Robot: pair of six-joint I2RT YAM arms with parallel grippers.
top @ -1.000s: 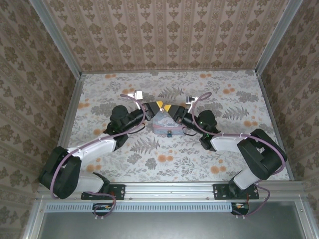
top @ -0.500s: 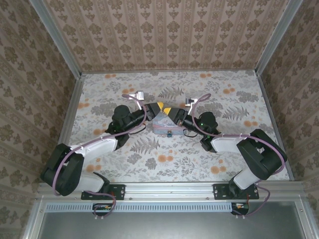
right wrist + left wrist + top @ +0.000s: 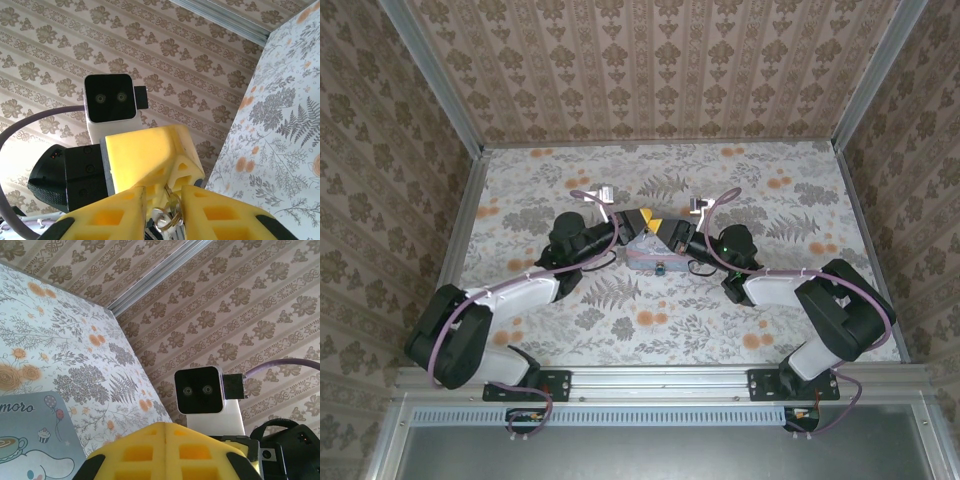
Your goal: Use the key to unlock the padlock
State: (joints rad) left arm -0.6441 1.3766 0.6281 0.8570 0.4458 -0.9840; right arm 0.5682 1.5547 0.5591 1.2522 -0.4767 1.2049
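Observation:
The pale cartoon tin [image 3: 642, 252] lies mid-table, with the small dark padlock [image 3: 660, 268] at its near edge. Above the tin my left gripper [image 3: 638, 217] and right gripper [image 3: 658, 226] meet tip to tip. In the left wrist view the left gripper [image 3: 165, 426] has its yellow fingers pressed together. In the right wrist view a thin key [image 3: 168, 186] runs up from a ring of keys [image 3: 167, 217] into the seam of the left gripper's fingers [image 3: 150, 155]. The ring hangs in the narrow gap of my right gripper [image 3: 163, 192], whose fingers stand slightly apart.
The tin [image 3: 35, 440] shows at the lower left of the left wrist view. Floral cloth [image 3: 650, 330] covers the table, and patterned walls [image 3: 650, 70] close it in at the back and both sides. Aluminium rails [image 3: 660, 382] run along the near edge.
The left gripper has sunk a little, tip to tip with the right gripper over the tin. The right gripper's fingers have narrowed around the key ring.

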